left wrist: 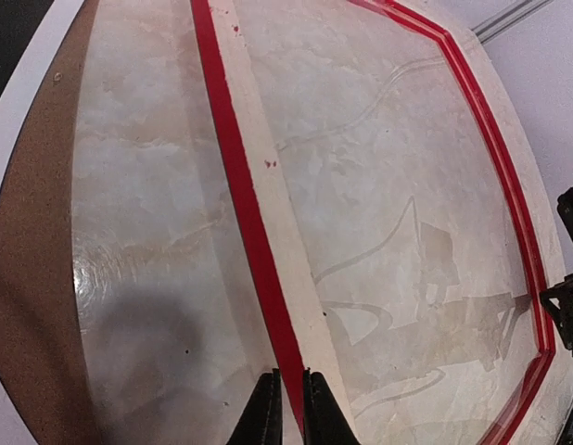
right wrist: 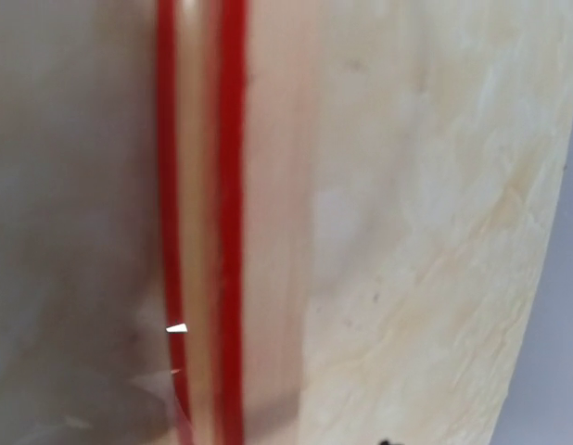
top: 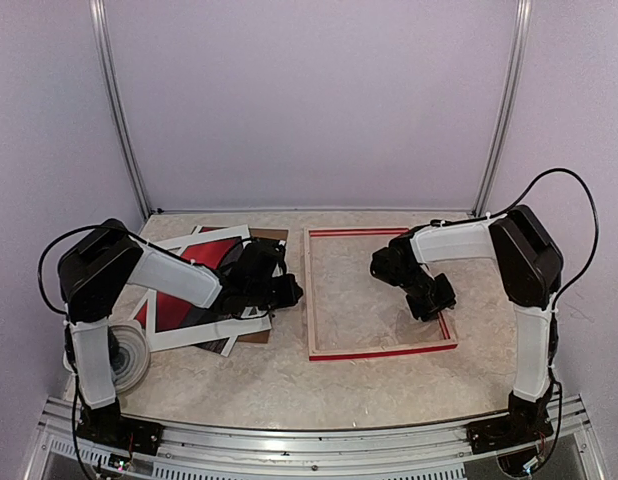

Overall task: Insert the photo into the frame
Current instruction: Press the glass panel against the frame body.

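Beside the frame [top: 381, 350], left hand [left wrist: 288, 389] is pressed together; right hand [top: 434, 303] is part open. Keep the frame flat, nudge gently.

Left arm [top: 174, 272] folded at elbow, forearm reaching right, wrist low; left gripper [left wrist: 291, 410] pinched all but closed; right arm [top: 459, 243] reaching left, wrist pitched down; right gripper [top: 435, 300] low, jaws part open.

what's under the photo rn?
Brown board pokes out at the right edge of the photo. The rest of it is hidden by the photo and left arm.
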`<state>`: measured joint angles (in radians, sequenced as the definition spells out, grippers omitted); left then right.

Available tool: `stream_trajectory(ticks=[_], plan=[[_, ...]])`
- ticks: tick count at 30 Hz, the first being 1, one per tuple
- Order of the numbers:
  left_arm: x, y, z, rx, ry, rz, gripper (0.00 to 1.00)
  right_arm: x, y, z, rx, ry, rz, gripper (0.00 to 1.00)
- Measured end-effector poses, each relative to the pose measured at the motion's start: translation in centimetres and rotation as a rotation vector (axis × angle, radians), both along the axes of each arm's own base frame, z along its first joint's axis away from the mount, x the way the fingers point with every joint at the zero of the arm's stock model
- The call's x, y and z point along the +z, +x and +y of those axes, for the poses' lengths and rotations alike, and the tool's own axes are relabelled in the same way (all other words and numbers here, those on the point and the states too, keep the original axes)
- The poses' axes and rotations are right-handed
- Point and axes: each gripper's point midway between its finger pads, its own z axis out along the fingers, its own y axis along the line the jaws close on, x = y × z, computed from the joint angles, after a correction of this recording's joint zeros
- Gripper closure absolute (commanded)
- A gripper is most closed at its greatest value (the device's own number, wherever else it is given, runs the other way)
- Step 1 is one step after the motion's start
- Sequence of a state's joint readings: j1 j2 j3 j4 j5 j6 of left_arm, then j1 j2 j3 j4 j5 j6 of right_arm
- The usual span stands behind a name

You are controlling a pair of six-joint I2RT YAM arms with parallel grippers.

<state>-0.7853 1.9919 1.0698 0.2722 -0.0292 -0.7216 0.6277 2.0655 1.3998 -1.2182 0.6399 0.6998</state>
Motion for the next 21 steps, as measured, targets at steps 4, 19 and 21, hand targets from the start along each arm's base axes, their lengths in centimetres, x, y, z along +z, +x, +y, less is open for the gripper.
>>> stream_trajectory(ticks=[4,19,21], plan=[[2.9,-0.4,-0.6,-0.039,-0.013,-0.066,0.88,0.0,0.3,0.0,0.0,0.006,-0.008,0.59],[11.8,-10.2,-12.1,-0.803,-0.135,-0.391,0.72,-0.1,-0.8,-1.1,-0.015,0.059,0.007,0.58],[11.5,-10.8,-13.0,-0.884,-0.132,-0.412,0.71,0.0,-0.6,-1.2,-0.02,0.067,0.003,0.58]])
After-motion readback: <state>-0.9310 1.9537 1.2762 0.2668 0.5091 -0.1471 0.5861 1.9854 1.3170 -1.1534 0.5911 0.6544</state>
